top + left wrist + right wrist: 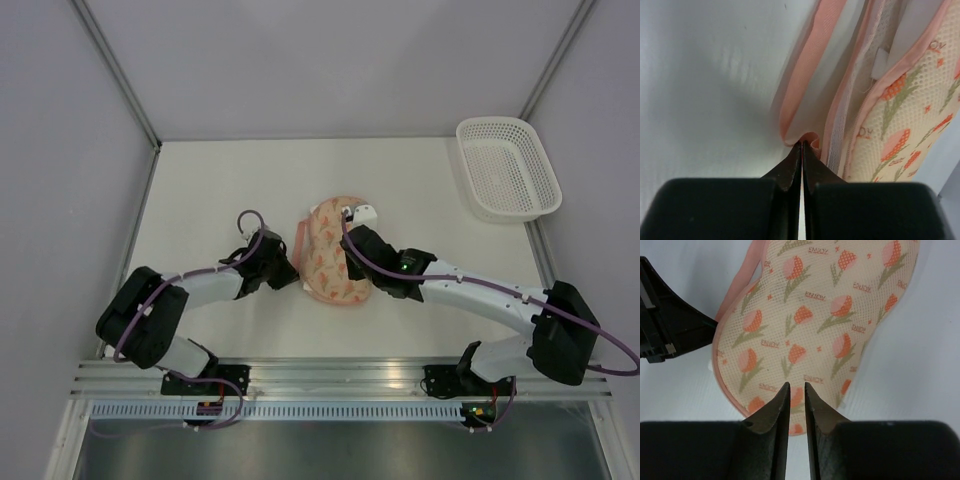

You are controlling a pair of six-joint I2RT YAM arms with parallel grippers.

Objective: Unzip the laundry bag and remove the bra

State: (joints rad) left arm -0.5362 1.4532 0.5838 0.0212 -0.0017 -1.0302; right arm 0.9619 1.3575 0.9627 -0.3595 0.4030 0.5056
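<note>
The laundry bag lies mid-table, a cream dome with orange-pink tulip prints and pink trim. My left gripper is at its left edge and is shut on the pink loop; beside it in the left wrist view are pink trim, a white mesh strip and the printed side. My right gripper is over the bag's top. In the right wrist view its jaws are almost shut, with a slim gap and nothing seen between them, the printed dome below. The bra is not visible.
A white plastic lattice basket stands at the back right of the table. Grey walls close in the left, back and right sides. The left gripper's black body shows at the left of the right wrist view.
</note>
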